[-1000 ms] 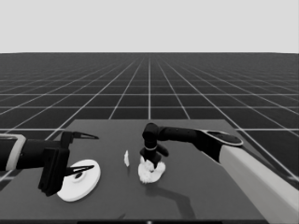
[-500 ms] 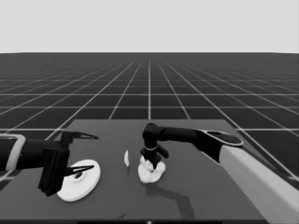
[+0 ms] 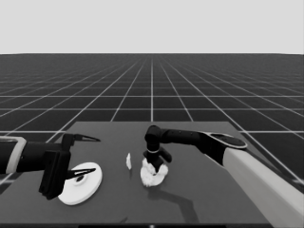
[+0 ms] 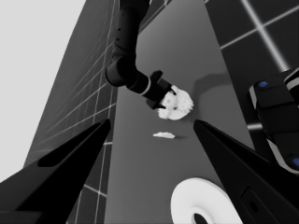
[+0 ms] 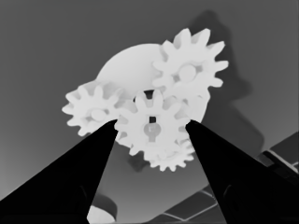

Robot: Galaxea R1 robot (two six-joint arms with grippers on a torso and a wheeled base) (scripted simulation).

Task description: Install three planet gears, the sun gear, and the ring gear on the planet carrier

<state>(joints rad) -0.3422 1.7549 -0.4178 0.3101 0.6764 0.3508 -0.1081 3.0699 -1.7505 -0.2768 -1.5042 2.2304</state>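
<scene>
Larger round part (image 3: 80, 182): nearest you, at the bench's left front, a thick white disc with a smooth face and a small centre hole, lying flat.
Left gripper (image 3: 81, 156): your waiting arm comes in level from the left edge; its two long pointed black fingers stand wide apart, one over the disc, one farther back, holding nothing.
Bench (image 3: 209, 199): a flat, dark, matte top.
Smaller round part (image 5: 126, 63): mid-bench, a flat white disc; in the right wrist view you see its smooth rim behind the gears.
Gears (image 5: 152, 126): three small white toothed wheels lie on that disc, around a fourth held above them in the middle, with teeth overlapping in view.
Right gripper (image 3: 156, 165): directly over the cluster, pointing down; its arm reaches in from the lower right, pale grey then black, bent at the wrist. The fingers stand apart on either side of the middle gear, holding it.
Thin white piece (image 3: 128, 161): a small sliver just left of the cluster, apart from it.
</scene>
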